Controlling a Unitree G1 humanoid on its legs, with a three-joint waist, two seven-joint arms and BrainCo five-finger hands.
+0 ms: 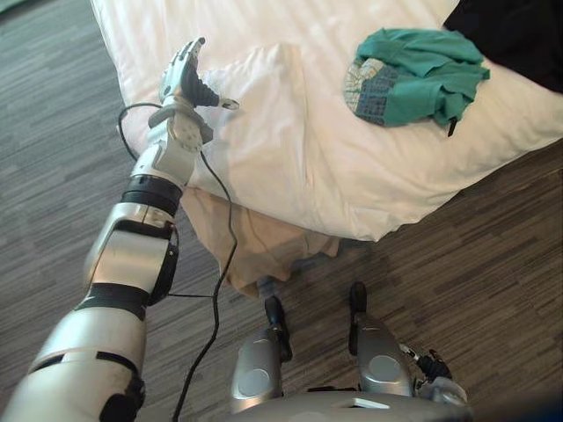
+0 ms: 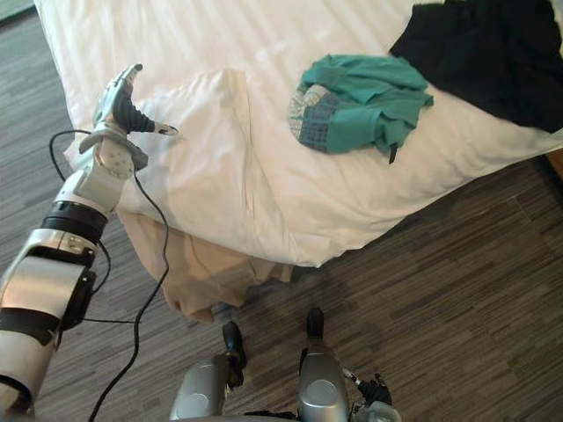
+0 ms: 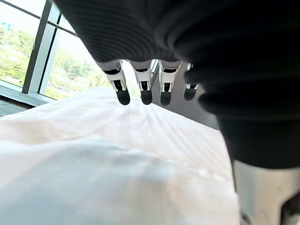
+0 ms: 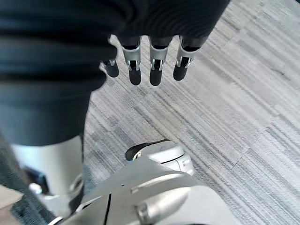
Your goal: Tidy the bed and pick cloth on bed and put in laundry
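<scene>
Presently the left robot hand (image 1: 183,77) is held loosely spread and empty over the bed (image 1: 290,167); the teal cloth (image 1: 413,75) is seen well to its right. Pickup is judged pending: a reach across and a grasp are needed. The right robot hand (image 4: 134,63) is hung slack.

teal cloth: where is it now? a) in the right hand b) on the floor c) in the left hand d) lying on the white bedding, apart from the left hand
d: the teal cloth lies bunched on the white bedding, apart from the open left hand.
</scene>
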